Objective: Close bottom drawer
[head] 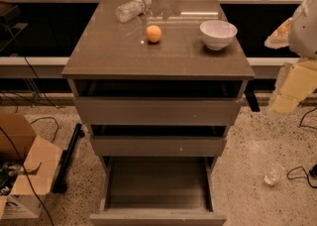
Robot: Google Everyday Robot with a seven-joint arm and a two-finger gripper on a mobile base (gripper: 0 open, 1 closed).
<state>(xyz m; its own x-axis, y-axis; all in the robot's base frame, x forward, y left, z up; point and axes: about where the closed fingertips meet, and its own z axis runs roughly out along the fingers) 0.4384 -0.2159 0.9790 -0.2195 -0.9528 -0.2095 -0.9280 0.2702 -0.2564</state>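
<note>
The bottom drawer [157,183] of the grey-brown cabinet is pulled far out toward me. Its flat grey floor is bare and its plain front [158,218] sits at the bottom edge of the view. The middle drawer [158,145] and top drawer [157,111] above it stand slightly out. My arm comes in at the right edge, and the gripper [293,89] hangs beside the cabinet's right side higher than the cabinet top, apart from all the drawers.
On the cabinet top [114,51] lie a plastic bottle [132,9], an orange [153,33] and a white bowl [218,33]. A cardboard box [25,170] and cables lie on the floor at left. A small clear cup [273,174] and a cable lie at right.
</note>
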